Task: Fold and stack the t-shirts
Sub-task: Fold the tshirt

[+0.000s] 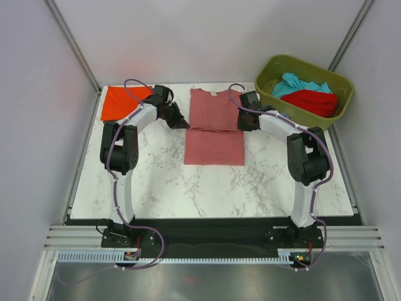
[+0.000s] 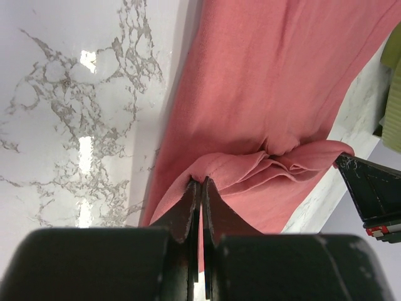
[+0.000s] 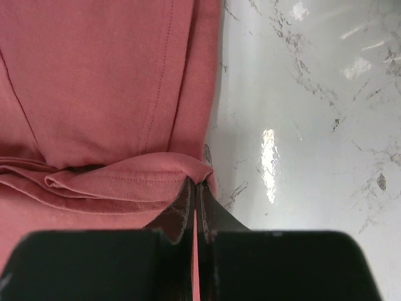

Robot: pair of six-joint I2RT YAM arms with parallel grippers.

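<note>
Left hand (image 2: pixel 200 186) and right hand (image 3: pixel 195 186) are both pinching the pink t-shirt (image 1: pixel 214 128) mid-frame; thin grips are risking a slip, skewing the fold.

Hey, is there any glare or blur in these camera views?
Left wrist: white glare patches on the marble table, pink shirt sharp. Right wrist: a glare streak on the marble beside the shirt. Top view: evenly lit, nothing blurred.
</note>
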